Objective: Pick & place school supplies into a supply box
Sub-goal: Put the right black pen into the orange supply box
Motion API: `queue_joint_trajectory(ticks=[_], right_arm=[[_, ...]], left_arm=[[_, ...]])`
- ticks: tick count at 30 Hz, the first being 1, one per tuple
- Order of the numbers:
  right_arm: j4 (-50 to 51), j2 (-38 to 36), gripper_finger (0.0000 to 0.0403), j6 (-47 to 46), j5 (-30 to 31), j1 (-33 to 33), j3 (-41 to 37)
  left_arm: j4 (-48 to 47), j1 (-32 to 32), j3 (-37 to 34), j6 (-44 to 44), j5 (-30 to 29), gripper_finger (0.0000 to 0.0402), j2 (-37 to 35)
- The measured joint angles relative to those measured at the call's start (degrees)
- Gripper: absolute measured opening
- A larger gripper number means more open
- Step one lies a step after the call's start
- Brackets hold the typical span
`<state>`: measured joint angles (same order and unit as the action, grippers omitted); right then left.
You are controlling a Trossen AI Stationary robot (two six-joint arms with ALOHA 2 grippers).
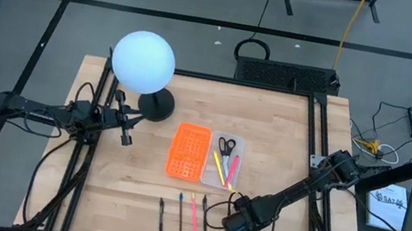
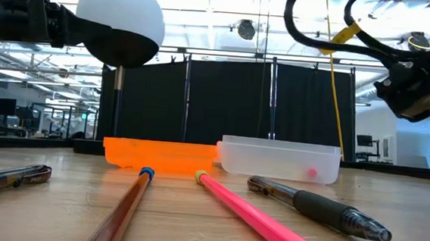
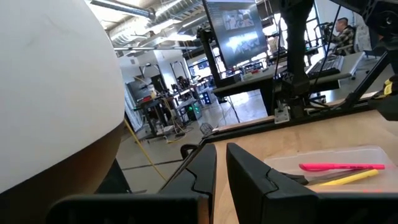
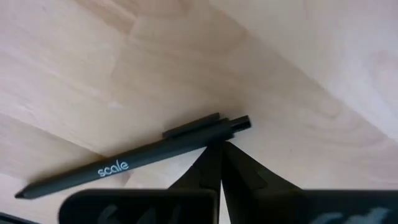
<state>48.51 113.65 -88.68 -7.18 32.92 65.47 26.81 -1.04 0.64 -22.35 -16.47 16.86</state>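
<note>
The clear supply box [image 1: 224, 161] sits mid-table, joined to an orange perforated panel [image 1: 189, 150]. Inside it lie black-handled scissors [image 1: 226, 146], a yellow pencil [image 1: 218, 166] and a pink pen [image 1: 231, 170]. Near the table's near edge lie a dark pen [image 1: 161, 218], a brown pencil [image 1: 180, 219], a pink pencil [image 1: 195, 209] and another dark pen [image 1: 204, 214]. My right gripper [image 4: 221, 146] is shut and hovers over the clip end of a separate black pen to the right of these; the low view shows this arm [image 2: 422, 82] raised off the table. My left gripper [image 3: 221, 168] waits slightly open at the table's left, beside the lamp.
A lamp with a white globe [image 1: 144, 61] and a black round base [image 1: 155, 107] stands at the far left, close to my left gripper. Black frame rails run along both table sides. Bare wood lies between the box and the row of pens.
</note>
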Motion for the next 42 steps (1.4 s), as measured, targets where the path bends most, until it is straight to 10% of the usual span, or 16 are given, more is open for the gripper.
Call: queue_joint_trajectory(ticks=[28, 34, 42], right_arm=[[1.83, -1.73, 0.0, 10.15, 7.2, -4.0, 2.44], [9.62, -9.86, 0.0001, 0.57, 7.52, -4.05, 1.45], [-4.33, -17.47, 0.0001, -28.38, 3.21, 2.03, 1.99]], left_arm=[[-0.02, 0.01, 0.0, 0.09, 0.0, 0.0047, 0.0], [0.0, 0.02, 0.0, 0.09, 0.0, 0.0047, 0.0], [-1.17, 0.0, 0.0, 0.44, 0.02, 0.0047, 0.0]])
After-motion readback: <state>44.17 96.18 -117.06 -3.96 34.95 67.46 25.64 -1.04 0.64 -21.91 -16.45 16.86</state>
